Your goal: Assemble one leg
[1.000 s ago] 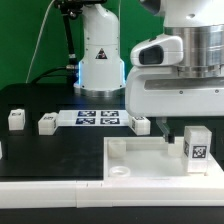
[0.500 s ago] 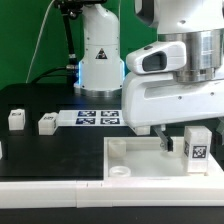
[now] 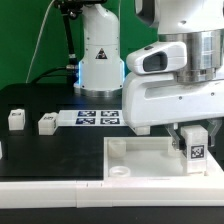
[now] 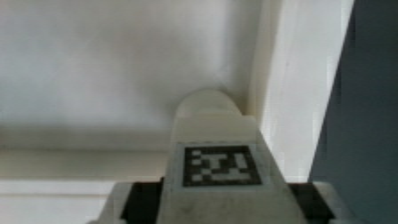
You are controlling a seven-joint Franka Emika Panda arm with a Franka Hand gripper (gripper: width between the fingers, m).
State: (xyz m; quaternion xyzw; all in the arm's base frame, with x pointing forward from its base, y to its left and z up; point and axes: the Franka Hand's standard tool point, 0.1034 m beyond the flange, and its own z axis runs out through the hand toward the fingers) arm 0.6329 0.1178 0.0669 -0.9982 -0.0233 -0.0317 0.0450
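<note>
A leg (image 3: 197,151), a small white block with a black-and-white tag, stands upright on the large white panel (image 3: 140,160) at the exterior view's right. My gripper (image 3: 196,138) has come down over it, one finger on each side, and is shut on it. In the wrist view the leg (image 4: 222,150) fills the middle with its tag facing the camera. The dark pads (image 4: 139,203) press its two sides, and my gripper (image 4: 222,208) is centred on it. The white panel (image 4: 107,70) lies behind it.
Two more legs (image 3: 15,119) (image 3: 46,123) lie on the black table at the exterior view's left. The marker board (image 3: 98,118) lies in front of the robot base (image 3: 100,55). A round socket (image 3: 120,170) shows at the panel's near corner.
My gripper has closed on the leg, and its fingers now enclose it. The leg has stayed in place on the panel.
</note>
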